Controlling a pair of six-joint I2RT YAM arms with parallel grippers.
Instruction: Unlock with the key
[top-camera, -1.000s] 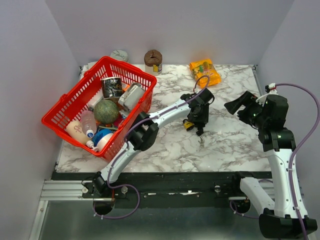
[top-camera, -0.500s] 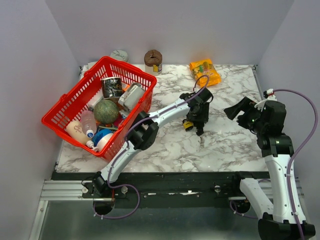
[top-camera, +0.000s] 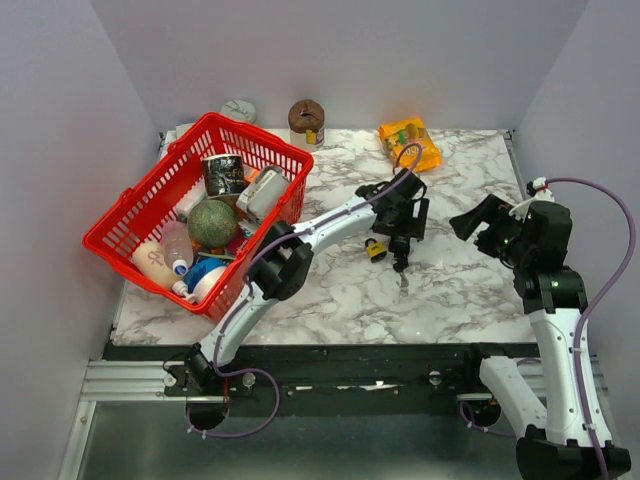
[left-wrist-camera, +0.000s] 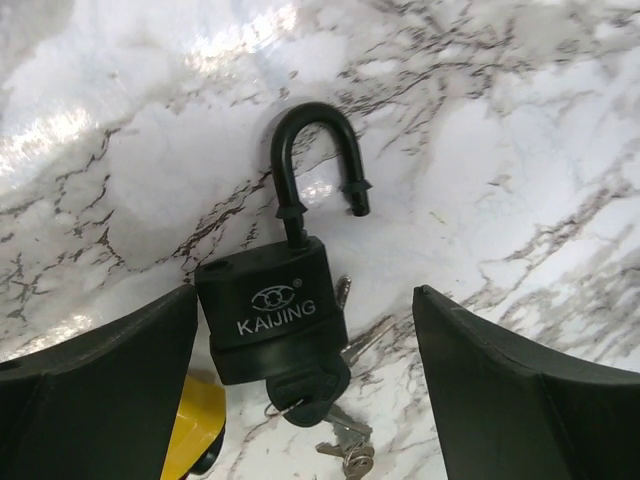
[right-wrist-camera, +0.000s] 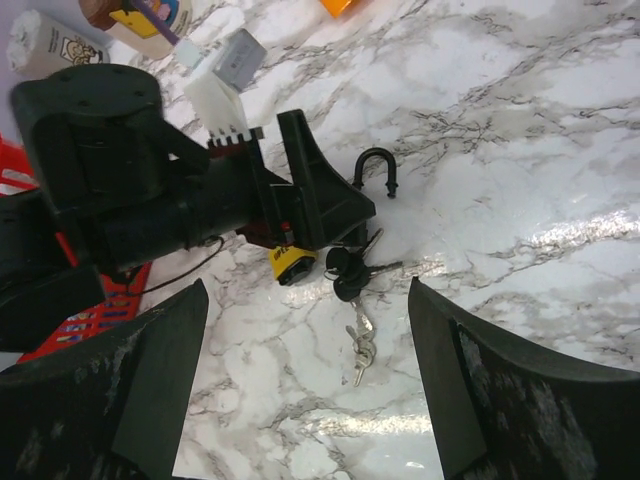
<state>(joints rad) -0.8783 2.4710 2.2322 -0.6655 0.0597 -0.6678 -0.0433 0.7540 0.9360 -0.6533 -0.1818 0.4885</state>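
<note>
— On the marble table (left-wrist-camera: 500, 150), near its middle, how is the padlock (left-wrist-camera: 272, 310) placed?
— It is laid flat between the fingers (left-wrist-camera: 100, 390) of the left gripper (left-wrist-camera: 305, 345), which are spread wide; nothing is clasped. The left finger is seen just beside the body, the right one well apart.
— How is its long axis set?
— In the left wrist view it is run from bottom to top, slightly tilted. The shackle (left-wrist-camera: 315, 150) is pointed to the top; the key (left-wrist-camera: 305, 392) is seated in the bottom end.
— And its make?
— A blocky, matt black body is seen, stamped KAIJING in pale letters. The shackle is a black hoop, with one leg lifted free of the body. A bunch of small metal keys (left-wrist-camera: 345, 458) is trailed below, and a yellow piece (left-wrist-camera: 195, 425) is seen by the lower left corner.
— The right gripper (right-wrist-camera: 310, 390)?
— Its jaws are set wide over the glossy, veined marble, with nothing between them, well apart from the padlock.
</note>
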